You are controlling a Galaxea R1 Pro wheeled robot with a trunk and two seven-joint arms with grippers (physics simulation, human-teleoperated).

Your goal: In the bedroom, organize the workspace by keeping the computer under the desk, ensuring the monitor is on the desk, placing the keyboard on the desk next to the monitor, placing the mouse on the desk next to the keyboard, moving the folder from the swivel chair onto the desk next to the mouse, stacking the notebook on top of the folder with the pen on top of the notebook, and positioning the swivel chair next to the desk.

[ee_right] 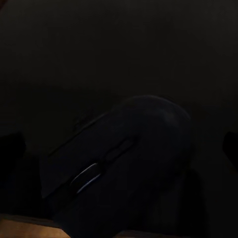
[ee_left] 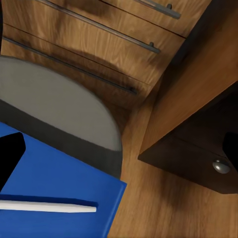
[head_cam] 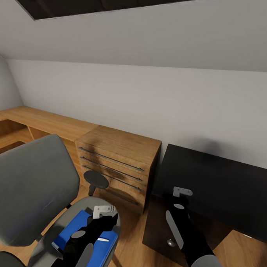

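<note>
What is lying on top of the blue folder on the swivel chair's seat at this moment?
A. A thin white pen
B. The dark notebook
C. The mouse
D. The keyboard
A. The left wrist view shows a thin white pen lying flat on the blue folder, which rests on the swivel chair seat; the head view shows the same white stick on the blue.

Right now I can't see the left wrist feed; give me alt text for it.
A white pen lies on the blue folder, which rests on the grey swivel chair seat. Past the seat are wood floor, an oak dresser with bar handles, and a black drawer unit with a silver knob.
</note>
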